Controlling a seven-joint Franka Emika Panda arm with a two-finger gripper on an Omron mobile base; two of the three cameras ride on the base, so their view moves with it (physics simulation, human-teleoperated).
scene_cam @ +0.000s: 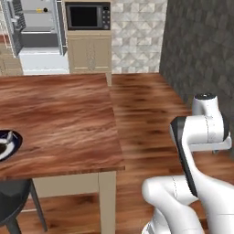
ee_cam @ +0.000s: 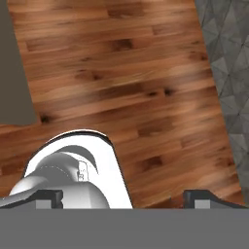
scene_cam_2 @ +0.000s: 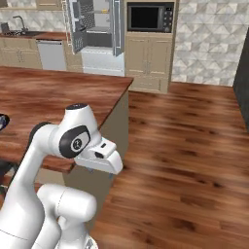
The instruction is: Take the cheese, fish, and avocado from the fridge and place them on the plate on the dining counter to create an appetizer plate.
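Note:
The dining counter [scene_cam: 59, 123] takes up the left of both base views, also as dining counter [scene_cam_2: 48, 92]. At its left edge lies the dark plate [scene_cam: 9, 145], cut off by the frame, with a pale bit on it that I cannot identify. The fridge [scene_cam: 39, 34] stands open at the far end of the room, also as fridge [scene_cam_2: 97, 29]. A tiny yellow-orange spot on an upper shelf looks like the cheese [scene_cam: 44, 10]. Fish and avocado cannot be made out. My gripper [ee_cam: 124, 198] is open and empty, pointing down at the wooden floor right of the counter, with its fingertips [ee_cam: 198, 197] wide apart.
A beige cabinet with a black microwave [scene_cam: 87, 16] stands right of the fridge. A dark stool [scene_cam: 13, 201] sits at the counter's near left corner. A dark tiled wall [scene_cam: 201, 50] bounds the right. Open wooden floor [scene_cam_2: 185, 146] runs between counter and wall.

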